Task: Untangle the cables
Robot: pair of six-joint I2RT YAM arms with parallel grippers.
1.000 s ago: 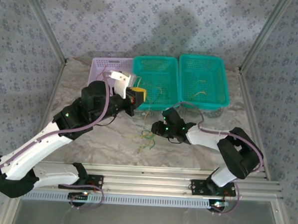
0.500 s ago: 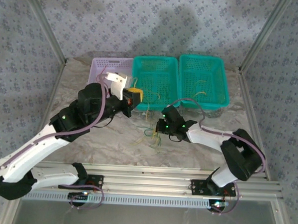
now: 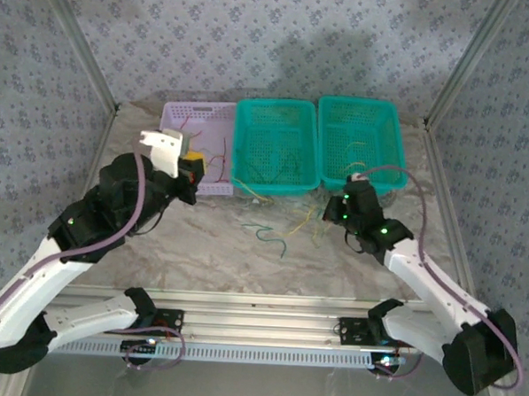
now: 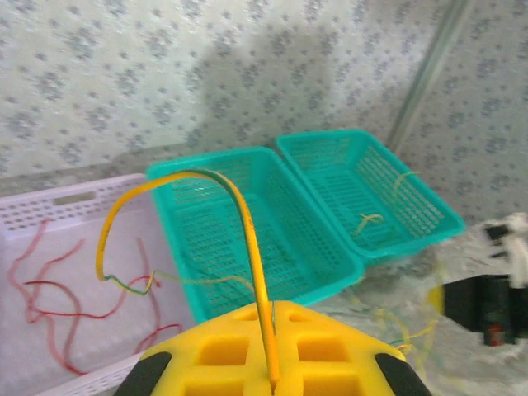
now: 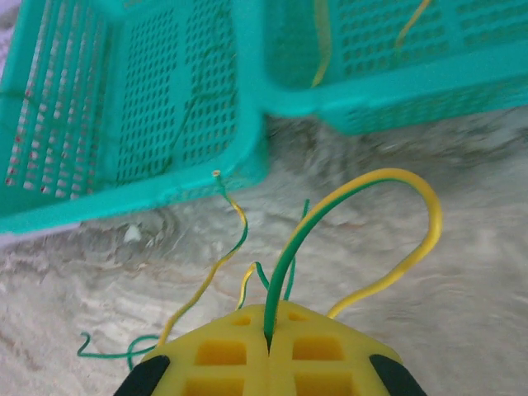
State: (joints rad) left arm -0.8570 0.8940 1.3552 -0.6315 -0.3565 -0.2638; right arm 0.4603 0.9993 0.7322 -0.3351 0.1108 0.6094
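My left gripper (image 3: 192, 168) is shut on a yellow-green cable (image 4: 250, 241), which arcs up from the yellow jaws (image 4: 273, 381) and droops over the purple basket (image 3: 175, 113). To the right, below the right teal basket (image 3: 358, 103), my right gripper (image 3: 341, 211) is shut on another yellow-green cable (image 5: 356, 193); it loops out of the closed jaws (image 5: 268, 348). Between the arms, a loose green cable (image 3: 268, 236) and thin yellow-green strands (image 3: 302, 221) lie on the marble table.
Red cables (image 4: 49, 290) lie in the purple basket. The middle teal basket (image 3: 278, 105) holds thin strands, and the right teal one holds yellow cables (image 4: 369, 221). Metal frame posts and patterned walls close in the table on three sides.
The left arm drew back left toward the purple basket with its cable. The right gripper shut on a cable and swung right, so the bundle pulled apart, leaving strands on the table.
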